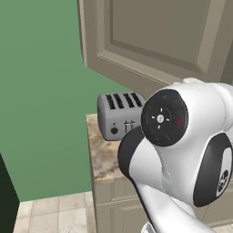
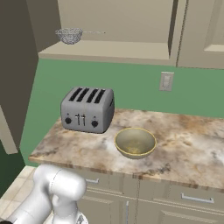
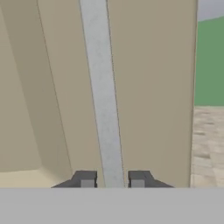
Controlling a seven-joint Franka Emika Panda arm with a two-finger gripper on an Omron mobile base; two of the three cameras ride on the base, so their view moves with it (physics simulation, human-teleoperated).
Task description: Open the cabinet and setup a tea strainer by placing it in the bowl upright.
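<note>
The cabinet (image 3: 148, 87) door takes up most of my hand view, and my gripper (image 3: 112, 179) sits at the bottom centre with its two fingertips (image 3: 86, 179) narrowly set on either side of the long grey handle (image 3: 103, 96); whether they are pressing on the bar I cannot tell. In the right base view the cabinet stands open, the tea strainer (image 2: 70, 35) on its shelf at the upper left. Below, on the marbled counter (image 2: 183, 148), the bowl (image 2: 135, 142) sits at centre, just right of the grey toaster (image 2: 88, 109).
</note>
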